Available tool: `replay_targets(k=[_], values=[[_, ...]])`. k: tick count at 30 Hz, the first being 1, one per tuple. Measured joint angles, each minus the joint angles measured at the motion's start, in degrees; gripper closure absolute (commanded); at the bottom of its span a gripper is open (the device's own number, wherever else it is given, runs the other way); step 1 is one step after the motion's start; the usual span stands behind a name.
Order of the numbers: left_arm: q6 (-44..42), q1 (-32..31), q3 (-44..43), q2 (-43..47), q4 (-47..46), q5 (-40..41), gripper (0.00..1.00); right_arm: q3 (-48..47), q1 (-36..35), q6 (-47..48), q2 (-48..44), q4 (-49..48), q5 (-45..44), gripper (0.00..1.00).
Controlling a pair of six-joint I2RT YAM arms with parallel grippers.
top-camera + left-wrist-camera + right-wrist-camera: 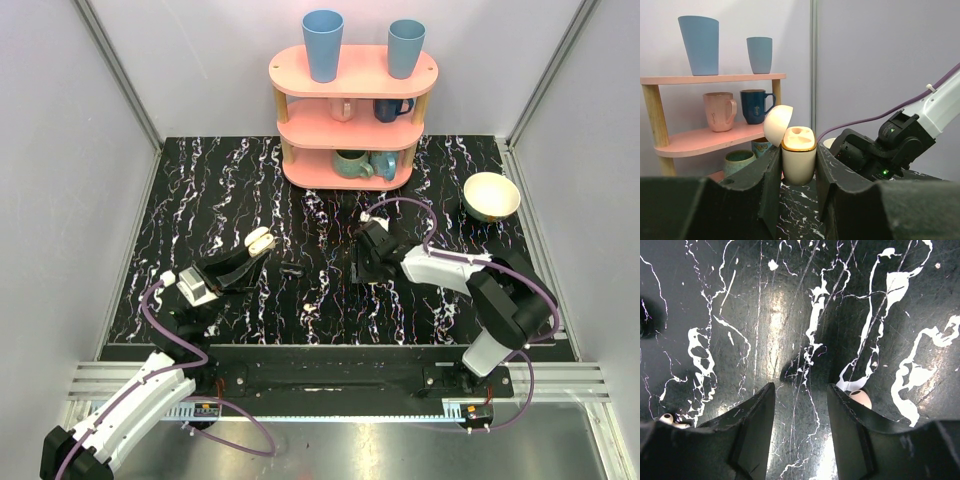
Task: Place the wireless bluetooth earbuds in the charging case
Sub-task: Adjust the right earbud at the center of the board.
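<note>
Over the counter (200,200), in the top external view, the left end effector (254,250) is clamped on the charging case (260,240) and holds it clear of the black marbled surface, with the lid flipped back. The right end effector (365,262) points down at the counter near the middle. The earbuds are too small to pick out here. A small dark object (292,268) between the arms cannot be identified.

On the left wrist view, the charging case (799,162) stands upright between the closed fingers (767,175). Its gold-rimmed top shows two sockets, and the open lid (777,125) tilts back to the left. It is best held steady and upright, with the opening toward the right arm (875,155). From this low angle I cannot tell whether the sockets are empty.

On the right wrist view, the right end effector (801,387) is about half open, with only bare counter between its tips. One earbud (860,398) lies just beside the right-hand finger and is half hidden behind it. Another (667,418) peeps out at the lower left, cut off by the other finger. I judge the step in hand to be picking up an earbud. To do it well, shift sideways until one sits centred between the tips, come down low and close gently, because so small and smooth a piece could squirt out. Which way either earbud faces cannot be read.
</note>
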State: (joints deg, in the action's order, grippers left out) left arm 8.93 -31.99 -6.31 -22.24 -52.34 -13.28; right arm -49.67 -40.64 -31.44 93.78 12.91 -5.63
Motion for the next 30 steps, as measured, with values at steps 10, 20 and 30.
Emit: replay_targets(k=[10, 20, 30], values=[[0.0, 0.0, 0.0, 0.0, 0.0, 0.0, 1.0, 3.4, 0.0, -1.0, -2.9, -1.1, 0.3, 0.47], [0.1, 0.0, 0.0, 0.0, -0.1, 0.0, 1.0, 5.6, 0.0, -1.4, -5.9, 1.1, 0.8, 0.5], [0.1, 0.0, 0.0, -0.3, -0.3, 0.0, 1.0, 4.8, 0.0, 2.2, -18.7, 4.6, -2.6, 0.47]])
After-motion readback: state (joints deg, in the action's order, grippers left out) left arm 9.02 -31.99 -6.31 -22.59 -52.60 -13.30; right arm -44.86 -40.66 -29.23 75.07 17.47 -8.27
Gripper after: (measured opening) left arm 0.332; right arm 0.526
